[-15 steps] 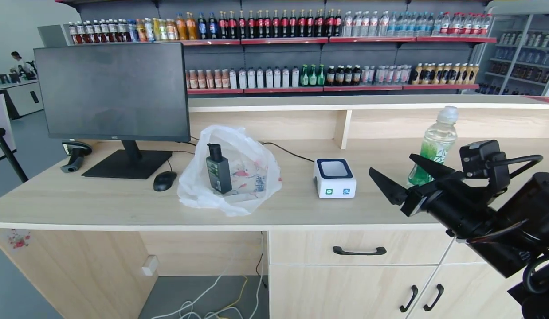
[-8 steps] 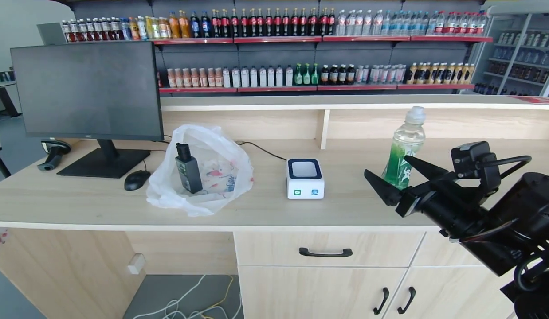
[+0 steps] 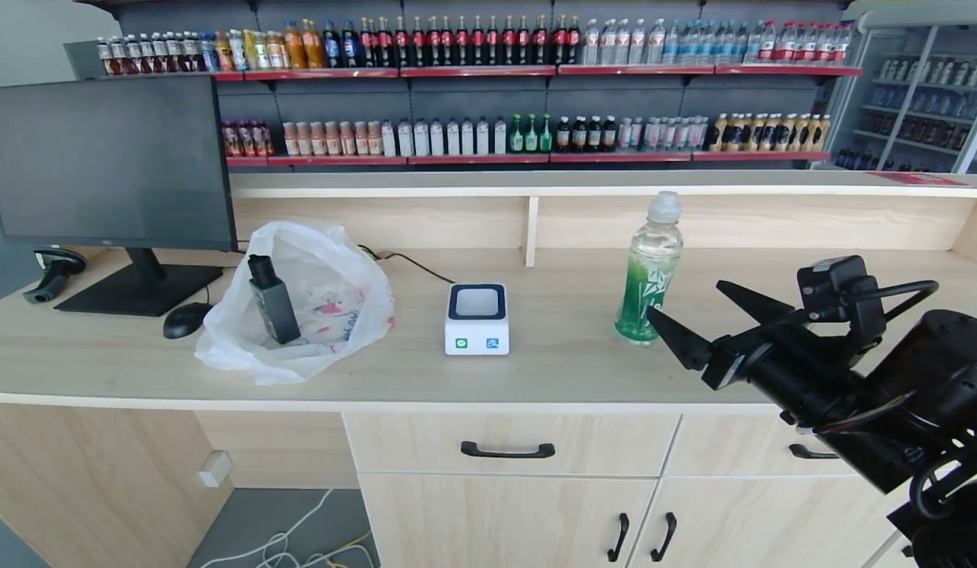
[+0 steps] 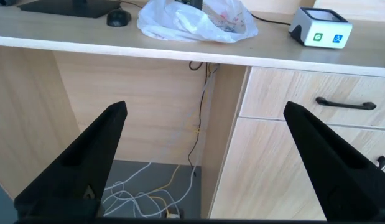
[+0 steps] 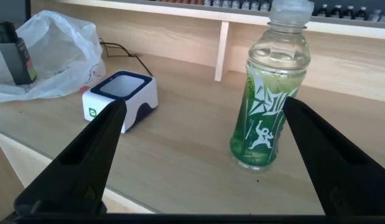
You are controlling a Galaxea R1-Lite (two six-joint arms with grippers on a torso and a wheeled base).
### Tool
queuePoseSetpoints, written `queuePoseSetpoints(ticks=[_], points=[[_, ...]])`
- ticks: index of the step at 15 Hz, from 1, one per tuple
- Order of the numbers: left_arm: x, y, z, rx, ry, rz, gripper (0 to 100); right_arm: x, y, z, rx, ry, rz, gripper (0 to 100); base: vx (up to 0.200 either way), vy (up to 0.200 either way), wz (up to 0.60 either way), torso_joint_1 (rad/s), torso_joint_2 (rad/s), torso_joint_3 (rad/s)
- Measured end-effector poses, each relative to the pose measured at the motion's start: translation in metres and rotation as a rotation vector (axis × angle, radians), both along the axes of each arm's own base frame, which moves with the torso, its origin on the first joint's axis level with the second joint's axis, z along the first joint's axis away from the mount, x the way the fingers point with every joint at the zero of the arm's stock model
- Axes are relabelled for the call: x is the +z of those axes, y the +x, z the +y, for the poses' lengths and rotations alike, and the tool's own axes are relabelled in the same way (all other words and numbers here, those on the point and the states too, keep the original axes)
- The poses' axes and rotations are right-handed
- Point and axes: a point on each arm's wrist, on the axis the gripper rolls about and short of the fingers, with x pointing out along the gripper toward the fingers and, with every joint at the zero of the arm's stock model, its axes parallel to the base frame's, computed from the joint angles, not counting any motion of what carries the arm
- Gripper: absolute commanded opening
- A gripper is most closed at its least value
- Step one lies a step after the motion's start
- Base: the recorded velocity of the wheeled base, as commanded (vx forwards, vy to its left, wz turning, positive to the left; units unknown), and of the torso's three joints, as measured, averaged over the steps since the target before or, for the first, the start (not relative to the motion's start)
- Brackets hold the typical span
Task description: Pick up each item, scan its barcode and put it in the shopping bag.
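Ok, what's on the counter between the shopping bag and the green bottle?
The white scanner box stands there, apart from the shopping bag and the green bottle, with bare counter on either side, as the head view shows.

Right gripper (image 3: pixel 685 299) is matte black, its fingers (image 3: pixel 678 338) pointed wedges. Boxy camera (image 3: pixel 840 288) on top, black cable (image 3: pixel 915 285) looping off it.

Head above counter (image 3: pixel 552 371); both wrists share scanner (image 3: pixel 477 319).

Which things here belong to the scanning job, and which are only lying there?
Job: green bottle, white barcode scanner, shopping bag, dark bottle inside it.
Lying about: monitor, mouse, drinks on the back shelves.
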Motion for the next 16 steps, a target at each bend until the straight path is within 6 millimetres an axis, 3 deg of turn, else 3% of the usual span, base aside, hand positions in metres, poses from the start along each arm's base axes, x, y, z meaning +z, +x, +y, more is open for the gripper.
queuePoseSetpoints(ticks=[8,12,16], points=[[0.0000,0.0000,0.0000,-0.002,0.002,0.000,100,-0.0037,-0.0030,0.0008,0.007,-0.007,0.017,100,0.000,-0.200,0.00,0.002,0.01,0.001],[0.0000,0.0000,0.0000,-0.001,0.001,0.000,100,-0.0040,-0.0053,0.0068,0.029,-0.017,0.014,100,0.150,-0.200,0.00,0.001,0.00,0.004],[0.0000,0.0000,0.0000,-0.002,0.001,0.000,100,-0.0041,-0.0061,0.0090,0.038,-0.016,0.014,100,0.000,0.000,0.00,0.000,0.00,0.000]])
